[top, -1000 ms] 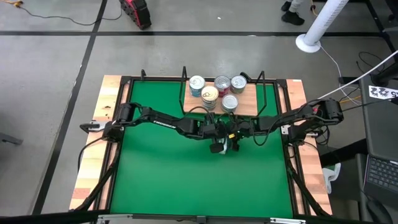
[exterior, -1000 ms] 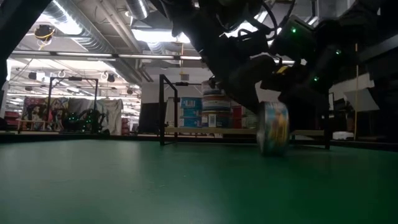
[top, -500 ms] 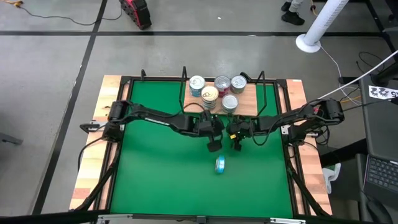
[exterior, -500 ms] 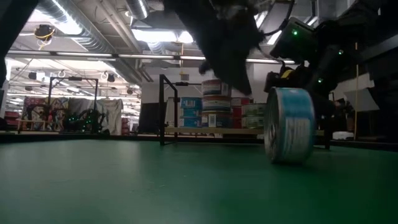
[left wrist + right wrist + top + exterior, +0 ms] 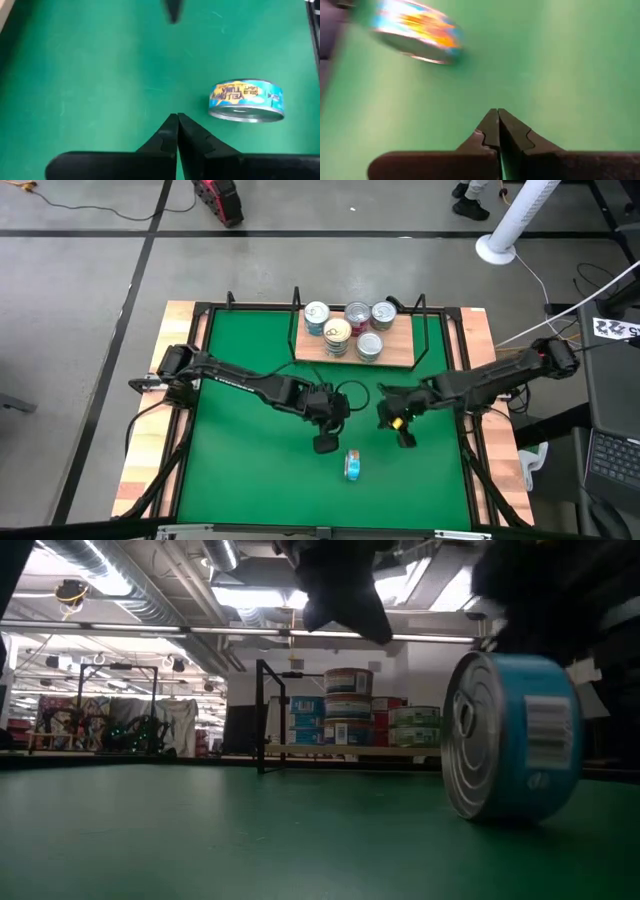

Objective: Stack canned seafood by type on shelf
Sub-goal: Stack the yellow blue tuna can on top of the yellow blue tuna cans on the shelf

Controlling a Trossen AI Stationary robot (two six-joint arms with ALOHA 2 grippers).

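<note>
Loose teal tin (image 5: 353,466) stood on edge on the mat, well short of the shelf (image 5: 400,352), both grippers (image 5: 325,444) (image 5: 405,438) pinched shut and empty nearby; any nudge risked rolling it away.

Bare mat (image 5: 250,460) around lone tin (image 5: 352,467)

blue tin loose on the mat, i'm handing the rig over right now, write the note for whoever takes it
Left claw: shut, empty, over the mat beside the blue tin.
Right claw: shut, empty, on the tin's other side.
Blue tin: on its edge on the mat, well short of the shelf, held by neither claw.
Done: five stacks of tins stand on the shelf.
Left: pick up the blue tin and set it on the stack of its type.
</note>
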